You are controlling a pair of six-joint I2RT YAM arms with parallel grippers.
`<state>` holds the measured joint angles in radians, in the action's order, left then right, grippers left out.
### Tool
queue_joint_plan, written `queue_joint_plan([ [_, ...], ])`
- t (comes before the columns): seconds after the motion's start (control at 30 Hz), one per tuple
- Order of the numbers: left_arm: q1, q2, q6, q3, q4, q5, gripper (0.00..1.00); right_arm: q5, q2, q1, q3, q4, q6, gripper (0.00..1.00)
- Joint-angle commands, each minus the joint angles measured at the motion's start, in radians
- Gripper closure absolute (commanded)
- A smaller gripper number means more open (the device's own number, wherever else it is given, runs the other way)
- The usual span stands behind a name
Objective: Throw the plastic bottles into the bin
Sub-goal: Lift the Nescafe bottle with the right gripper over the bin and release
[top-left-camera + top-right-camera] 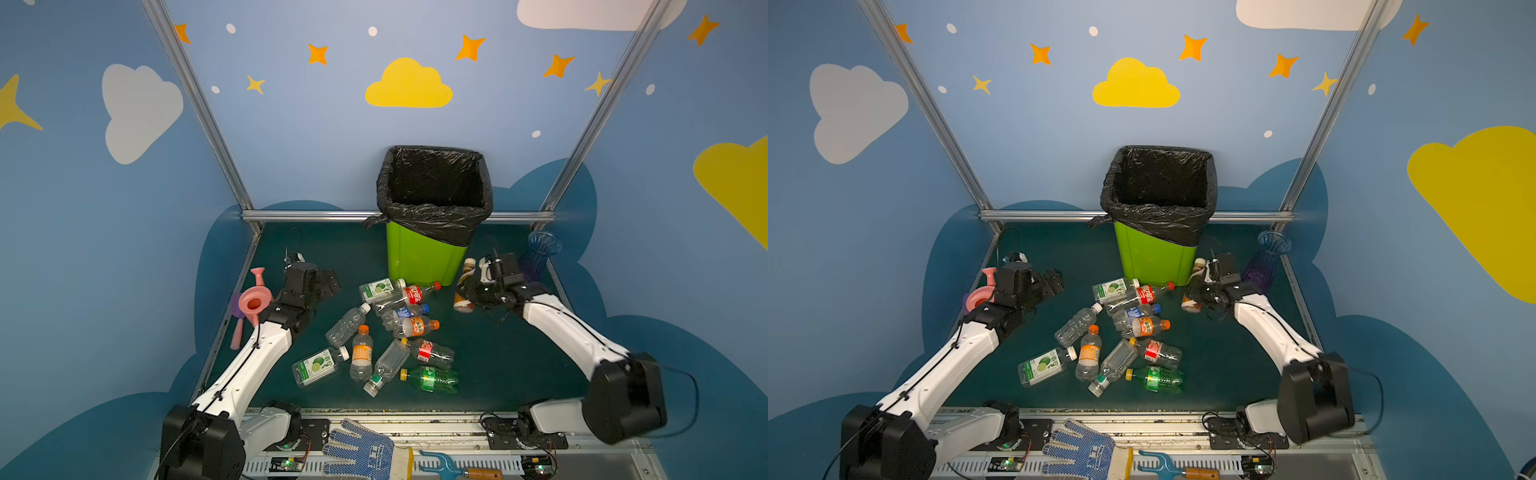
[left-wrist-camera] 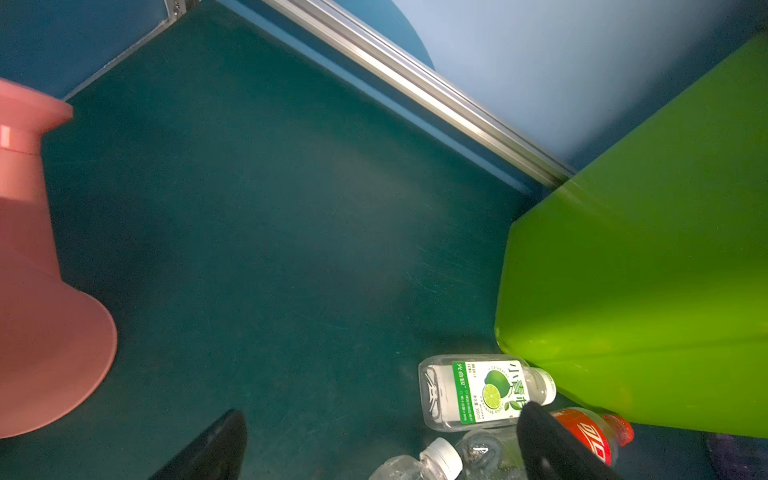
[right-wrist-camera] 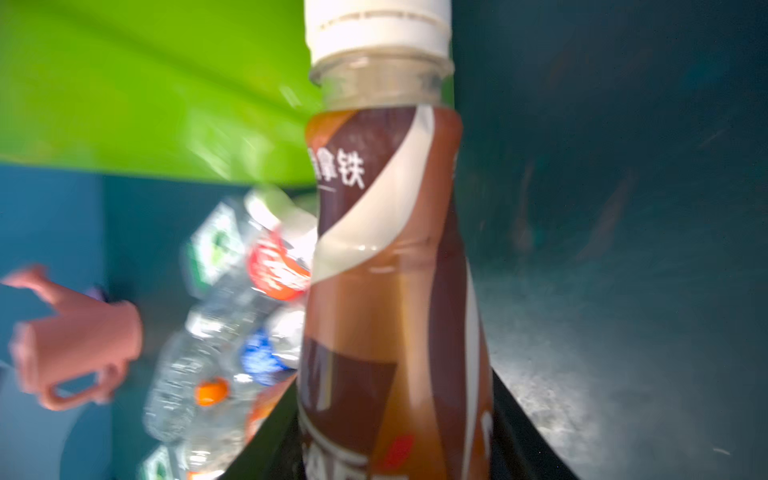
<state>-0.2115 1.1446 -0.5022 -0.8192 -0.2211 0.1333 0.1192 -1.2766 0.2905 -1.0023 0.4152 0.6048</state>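
Note:
The lime-green bin point(image 1: 419, 257) point(image 1: 1154, 257) with a black bag over its rim stands at the back middle of the mat. Several plastic bottles point(image 1: 386, 332) point(image 1: 1113, 332) lie in a loose pile in front of it. My right gripper point(image 1: 471, 286) point(image 3: 395, 424) is shut on a brown-labelled, white-capped bottle point(image 1: 464, 286) point(image 1: 1192, 286) point(image 3: 386, 249), held just right of the bin's base. My left gripper point(image 1: 328, 282) point(image 2: 382, 415) hangs open and empty left of the pile, near a lime-labelled bottle point(image 2: 478, 390) that rests against the bin point(image 2: 644, 270).
A pink watering can point(image 1: 251, 301) point(image 2: 37, 270) stands by the left wall beside my left arm. A ribbed blue-purple vase point(image 1: 540, 253) stands in the back right corner, close behind my right gripper. A blue dotted glove point(image 1: 361, 451) and a hand rake point(image 1: 444, 465) lie on the front rail.

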Motion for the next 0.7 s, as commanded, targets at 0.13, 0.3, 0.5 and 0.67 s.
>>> queue_joint_plan([
  [0.13, 0.031, 0.065, 0.019, 0.015, 0.0, -0.008, 0.0, -0.112, 0.22, -0.232, -0.428, 0.033, -0.099, 0.6],
  [0.3, 0.035, 0.087, 0.01, 0.017, -0.012, -0.034, 0.0, -0.1, 0.17, -0.238, -0.636, -0.103, -0.089, 0.57],
  [0.5, 0.034, 0.097, -0.011, 0.017, -0.015, -0.073, 0.0, 0.135, -0.177, -0.149, -0.842, -0.127, -0.027, 0.5],
  [0.67, 0.035, 0.1, 0.01, -0.012, -0.069, -0.077, 0.0, 0.22, -0.628, -0.017, -1.576, 0.421, -0.229, 0.26],
])
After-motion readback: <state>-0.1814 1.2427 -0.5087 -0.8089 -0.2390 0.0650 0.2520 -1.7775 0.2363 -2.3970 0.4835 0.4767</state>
